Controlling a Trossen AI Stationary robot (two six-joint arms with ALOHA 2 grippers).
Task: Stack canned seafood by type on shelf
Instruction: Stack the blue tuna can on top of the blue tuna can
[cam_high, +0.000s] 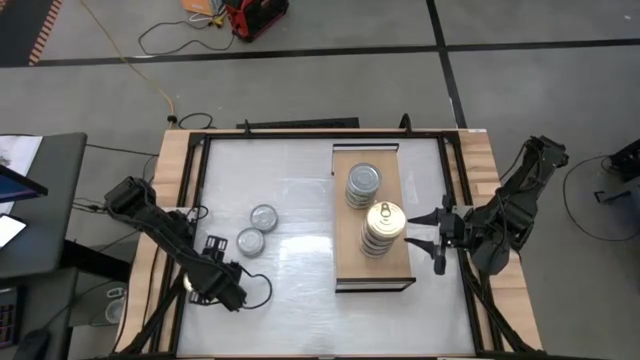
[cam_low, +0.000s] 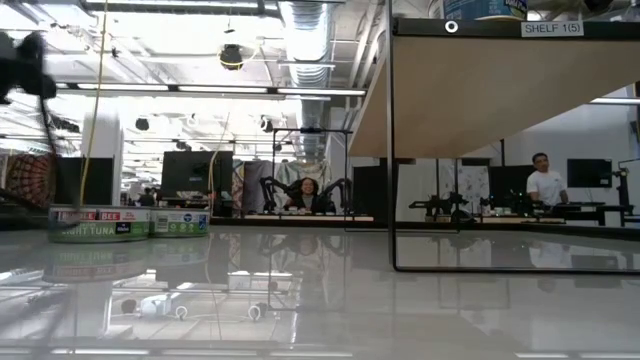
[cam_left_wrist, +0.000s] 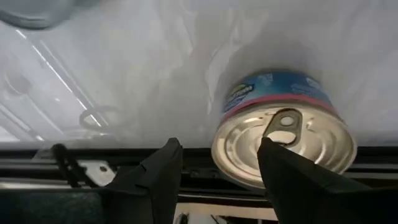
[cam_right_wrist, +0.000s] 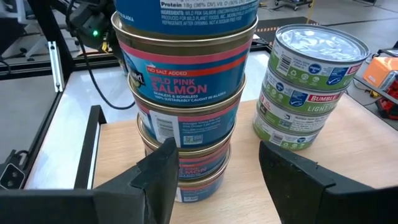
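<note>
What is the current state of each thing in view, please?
Salmon stack: upright on shelf, gold lid on top.
Tuna stack: upright on shelf, silver lid on top.
Two loose tins: upright on tabletop, side by side.
Pull-tab tin: upright, by left hand.
Right hand: open, beside salmon stack, empty.

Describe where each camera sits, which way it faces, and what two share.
High: overhead, straight down on table, shelf, both arms.
Low: tabletop height, level across toward the room; blurred arm part.
Left wrist: on left gripper, facing gold-lidded tin; own fingers show.
Right wrist: on right gripper, facing salmon stack; own fingers show.
Shared: high and right wrist both show that stack.
</note>
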